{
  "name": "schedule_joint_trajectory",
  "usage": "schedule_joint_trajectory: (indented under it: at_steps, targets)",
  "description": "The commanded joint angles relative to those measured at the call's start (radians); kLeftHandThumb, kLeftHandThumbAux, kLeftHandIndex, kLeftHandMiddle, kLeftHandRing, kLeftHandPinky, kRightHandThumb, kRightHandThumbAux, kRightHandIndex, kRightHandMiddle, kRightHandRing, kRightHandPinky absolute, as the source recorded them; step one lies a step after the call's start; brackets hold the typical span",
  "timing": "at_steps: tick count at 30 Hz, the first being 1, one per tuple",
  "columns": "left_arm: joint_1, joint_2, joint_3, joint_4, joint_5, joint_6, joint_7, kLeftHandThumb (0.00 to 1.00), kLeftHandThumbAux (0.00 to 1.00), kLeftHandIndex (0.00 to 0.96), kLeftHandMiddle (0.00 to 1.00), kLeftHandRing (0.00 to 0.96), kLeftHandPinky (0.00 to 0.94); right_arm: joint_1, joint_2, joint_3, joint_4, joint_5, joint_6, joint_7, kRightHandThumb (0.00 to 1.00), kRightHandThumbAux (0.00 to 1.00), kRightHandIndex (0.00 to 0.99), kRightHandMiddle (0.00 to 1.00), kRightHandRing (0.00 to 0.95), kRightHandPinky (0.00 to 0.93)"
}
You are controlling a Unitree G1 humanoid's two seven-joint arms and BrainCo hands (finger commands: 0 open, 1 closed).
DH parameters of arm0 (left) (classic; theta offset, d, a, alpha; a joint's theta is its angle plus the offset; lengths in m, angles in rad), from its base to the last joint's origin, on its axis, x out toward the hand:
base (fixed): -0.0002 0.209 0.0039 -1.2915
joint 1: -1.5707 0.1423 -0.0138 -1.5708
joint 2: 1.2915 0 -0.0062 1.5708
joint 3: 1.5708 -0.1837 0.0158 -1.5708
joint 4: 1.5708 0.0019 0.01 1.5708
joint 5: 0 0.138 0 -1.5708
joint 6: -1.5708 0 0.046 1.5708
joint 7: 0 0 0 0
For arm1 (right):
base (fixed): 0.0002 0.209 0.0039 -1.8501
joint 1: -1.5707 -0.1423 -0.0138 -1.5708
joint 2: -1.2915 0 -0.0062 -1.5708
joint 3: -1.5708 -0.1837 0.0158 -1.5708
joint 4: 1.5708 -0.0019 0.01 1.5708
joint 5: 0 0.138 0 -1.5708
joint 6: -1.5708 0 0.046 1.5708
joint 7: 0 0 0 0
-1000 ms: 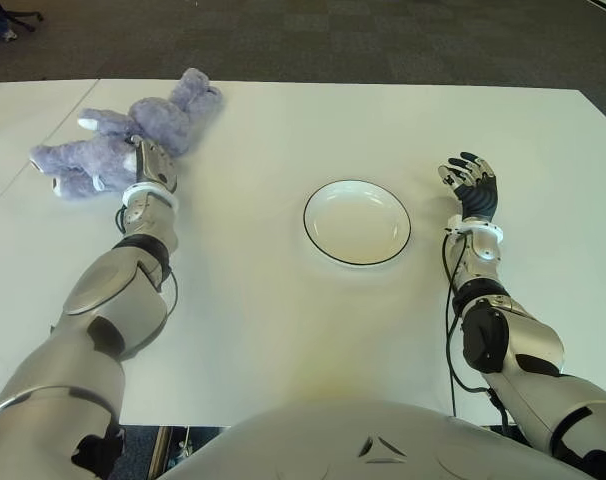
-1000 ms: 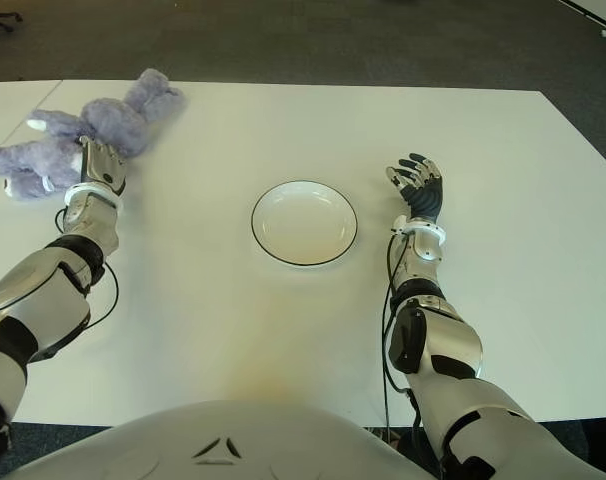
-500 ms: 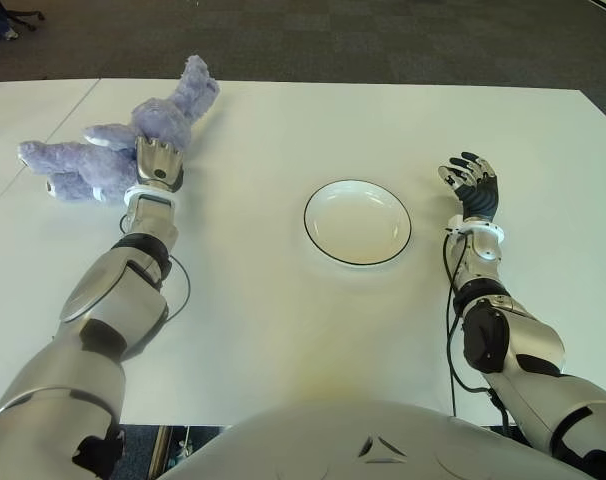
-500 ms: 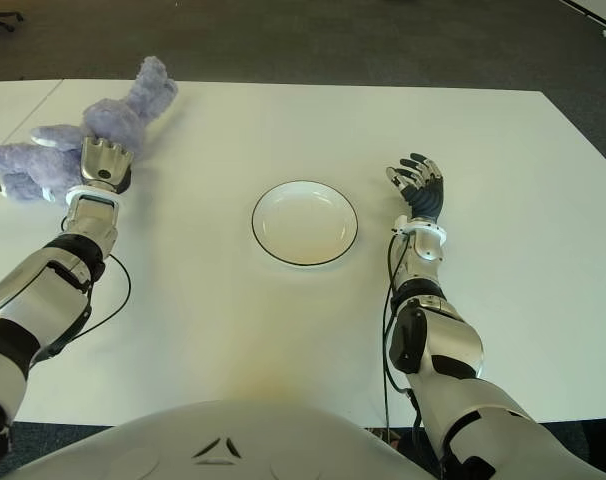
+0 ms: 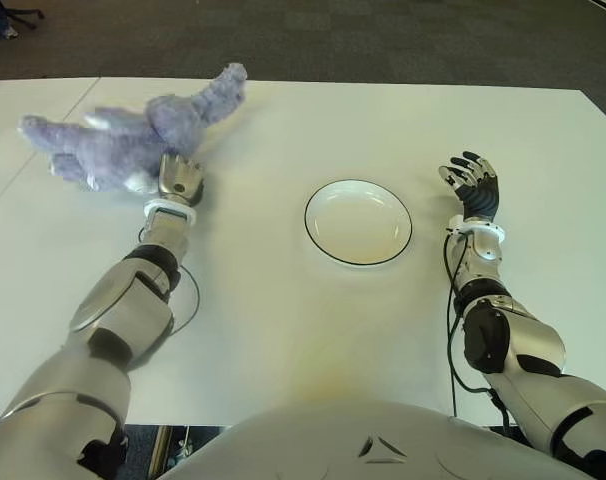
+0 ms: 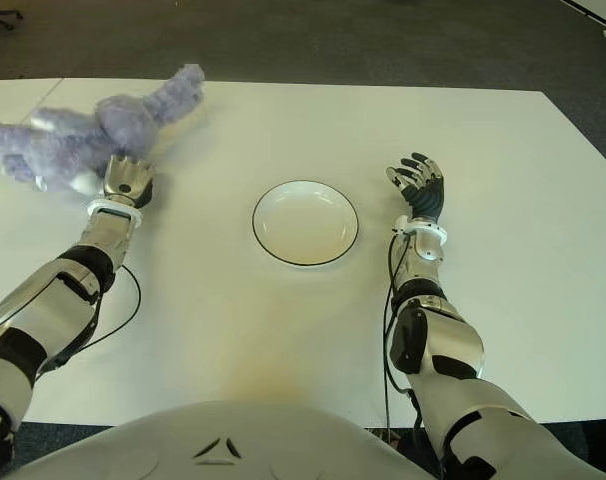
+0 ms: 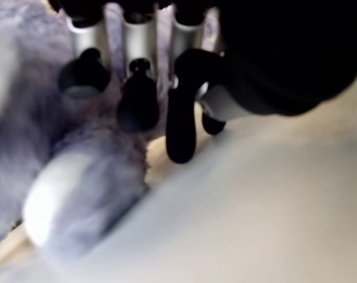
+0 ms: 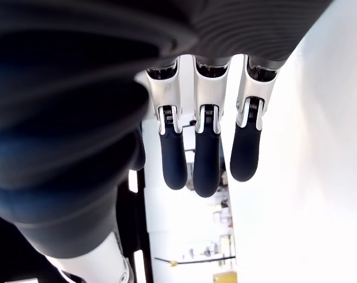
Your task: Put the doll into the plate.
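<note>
The left hand has its fingers curled into the soft purple fur of the doll, so it is holding the toy tight. A moment ago the doll lay flat on the white table, far over on the robot's left, with the hand pressed on it. Now the hand has moved a little way toward the middle of the table, and the doll has come with it. The toy looks lifted up above the hand, and it sticks out to the robot's left, with one long floppy bit pointing toward the far side of the table. It looks smeared, so I think it is swinging as it moves. This means the grab worked and the carrying part has begun. The plate is round and white with a dark rim, and nothing is in it yet. It sits in the middle of the table, well apart from the doll, so the hand has more way to go to its right before it can let go. The right hand is beside the plate on its right, with its fingers spread out and holding nothing.
</note>
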Motion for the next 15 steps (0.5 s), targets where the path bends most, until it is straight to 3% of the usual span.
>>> schedule_joint_trajectory:
  at_steps: [1,4,6,11,15]
  targets:
    - [0.073,-0.040,-0.060,-0.202,0.060,0.020,-0.012,0.853,0.667,0.400,0.549,0.809,0.823,0.197,0.075,-0.003,0.131,0.015,0.141,-0.011,0.156,0.880,0.255,0.327,0.352,0.371]
    - [0.138,0.016,-0.077,-0.476,0.124,0.076,-0.069,0.852,0.667,0.399,0.551,0.809,0.830,0.197,0.075,-0.001,0.131,0.013,0.142,-0.009,0.149,0.878,0.254,0.328,0.357,0.372]
    - [0.166,0.038,-0.078,-0.577,0.148,0.092,-0.098,0.852,0.667,0.399,0.551,0.809,0.830,0.198,0.076,0.000,0.131,0.013,0.142,-0.008,0.144,0.878,0.254,0.328,0.357,0.370]
    - [0.228,0.058,-0.071,-0.762,0.194,0.100,-0.157,0.851,0.667,0.398,0.550,0.808,0.832,0.198,0.077,0.003,0.130,0.010,0.141,-0.014,0.148,0.877,0.254,0.323,0.347,0.349]
    - [0.262,0.037,-0.066,-0.859,0.199,0.078,-0.198,0.850,0.668,0.397,0.550,0.806,0.834,0.198,0.077,0.004,0.130,0.010,0.139,-0.017,0.152,0.876,0.257,0.326,0.350,0.360]
